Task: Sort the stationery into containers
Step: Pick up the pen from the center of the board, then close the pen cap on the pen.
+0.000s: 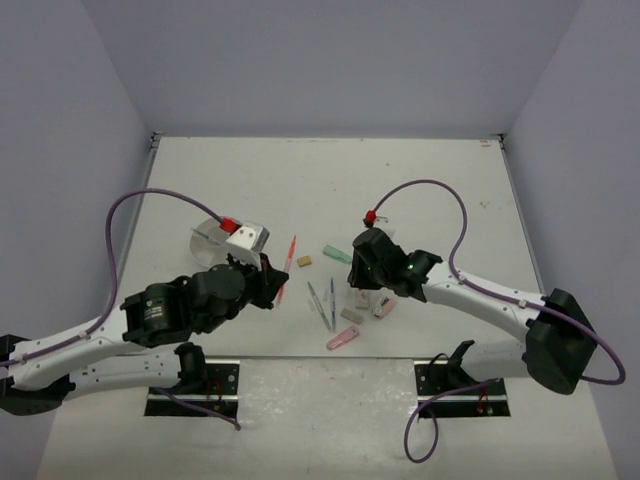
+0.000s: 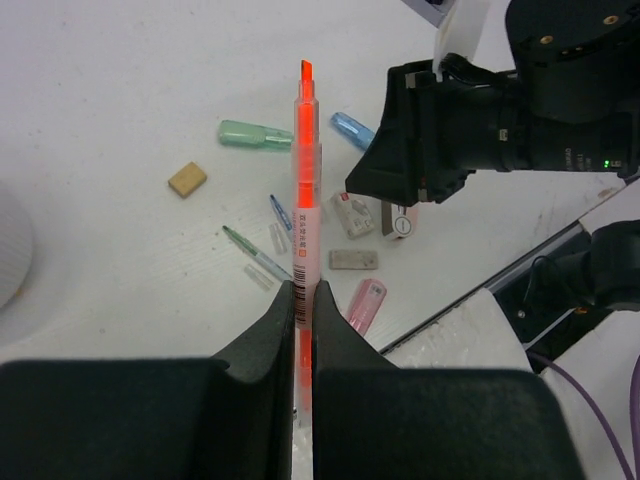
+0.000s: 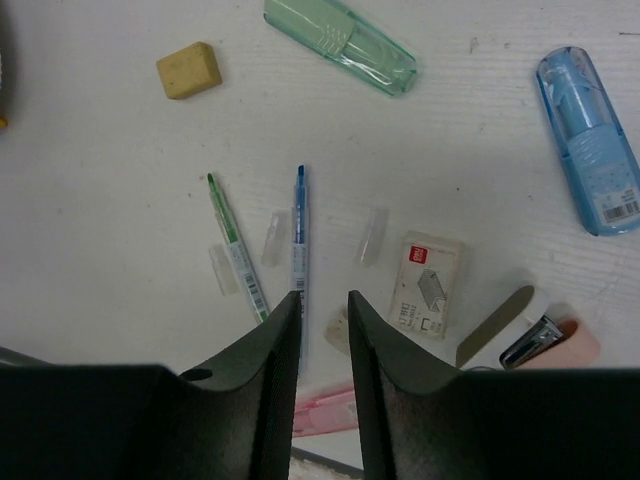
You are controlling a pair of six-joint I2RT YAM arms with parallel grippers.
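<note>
Left gripper clamps the orange pen lengthwise, tip pointing away; holder sits just far-left of it. Right gripper shows narrow jaws, grip unclear.

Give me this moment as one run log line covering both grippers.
left gripper: shut on orange pen | right gripper: jaws narrowly apart over scattered stationery, grip unclear

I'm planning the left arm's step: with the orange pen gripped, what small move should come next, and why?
Probably swing the left gripper toward the round white container. Its jaws are shut on the orange pen, and the container sits close beside it.
</note>
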